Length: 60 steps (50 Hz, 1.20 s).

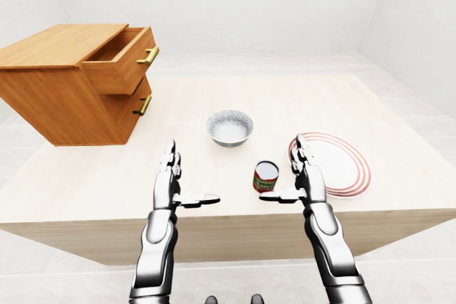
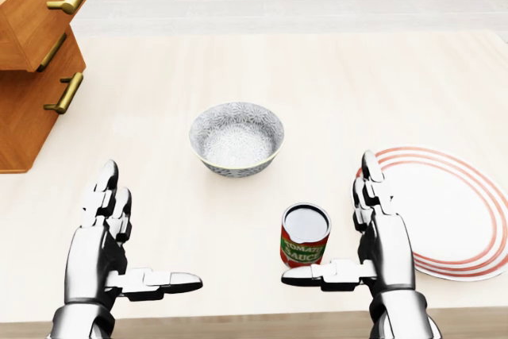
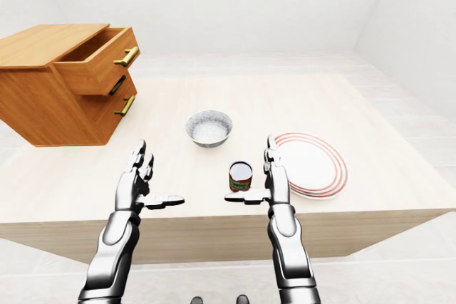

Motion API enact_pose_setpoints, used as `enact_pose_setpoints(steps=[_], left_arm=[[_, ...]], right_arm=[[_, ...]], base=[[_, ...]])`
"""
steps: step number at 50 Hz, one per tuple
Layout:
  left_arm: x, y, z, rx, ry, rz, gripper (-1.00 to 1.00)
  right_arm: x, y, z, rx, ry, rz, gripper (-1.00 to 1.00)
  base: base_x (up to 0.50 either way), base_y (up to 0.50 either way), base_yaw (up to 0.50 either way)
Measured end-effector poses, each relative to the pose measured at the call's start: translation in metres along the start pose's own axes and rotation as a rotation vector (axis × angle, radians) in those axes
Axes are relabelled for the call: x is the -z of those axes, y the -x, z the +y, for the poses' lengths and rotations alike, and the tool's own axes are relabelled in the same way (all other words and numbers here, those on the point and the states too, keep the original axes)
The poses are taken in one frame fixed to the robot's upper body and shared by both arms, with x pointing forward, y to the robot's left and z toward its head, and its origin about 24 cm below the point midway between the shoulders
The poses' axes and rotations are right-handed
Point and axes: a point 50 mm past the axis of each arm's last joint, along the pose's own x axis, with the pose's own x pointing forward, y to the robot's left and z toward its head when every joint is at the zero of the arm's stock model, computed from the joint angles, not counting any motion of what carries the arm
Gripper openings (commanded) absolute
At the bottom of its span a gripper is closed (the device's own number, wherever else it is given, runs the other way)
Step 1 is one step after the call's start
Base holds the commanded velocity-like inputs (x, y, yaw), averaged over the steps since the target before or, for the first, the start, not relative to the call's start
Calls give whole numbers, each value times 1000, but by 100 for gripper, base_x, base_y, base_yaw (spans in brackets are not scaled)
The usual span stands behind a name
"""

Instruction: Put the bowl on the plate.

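1. Left hand (image 2: 101,245) and right hand (image 2: 382,237): both released, fingers spread, grasping nothing.
2. Bowl (image 2: 236,139): upright on the counter (image 2: 357,77), up-view between both hands, roughly equally far.
3. Plate (image 2: 468,224) just beside right hand; can (image 2: 304,236) near its thumb.

In the head view, bowl (image 2: 236,138) lies left of plate (image 2: 444,208), can (image 2: 304,235) between.

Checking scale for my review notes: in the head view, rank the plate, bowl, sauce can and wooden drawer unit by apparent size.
1. Plate and wooden drawer unit: alike in visible area, both cropped by the frame, so unranked.
2. Bowl.
3. Sauce can, smallest despite sitting nearest the camera.
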Motion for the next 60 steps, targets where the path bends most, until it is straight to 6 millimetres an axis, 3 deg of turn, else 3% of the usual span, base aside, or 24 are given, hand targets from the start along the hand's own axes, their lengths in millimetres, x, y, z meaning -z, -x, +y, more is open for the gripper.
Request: enact_pose_setpoints(steps=[13, 25, 35, 50, 60], left_arm=[[-18, 2, 8, -3, -30, -33, 100], [-62, 15, 16, -12, -45, -221, 100], [-84, 30, 21, -15, -55, -316, 100], [-89, 36, 26, -22, -57, -336, 100], [-106, 41, 34, -30, -64, -415, 100]], right_arm=[[-15, 4, -7, -10, 12, -7, 100], [-55, 19, -8, -25, 21, -180, 100], [-80, 32, -7, -40, 37, -288, 100], [-90, 39, -8, -46, 57, -332, 100], [-94, 40, -8, -47, 72, -350, 100]], base=[[0, 0, 0], [0, -2, 0], [-5, -50, 0], [-5, -50, 0], [-1, -15, 0]])
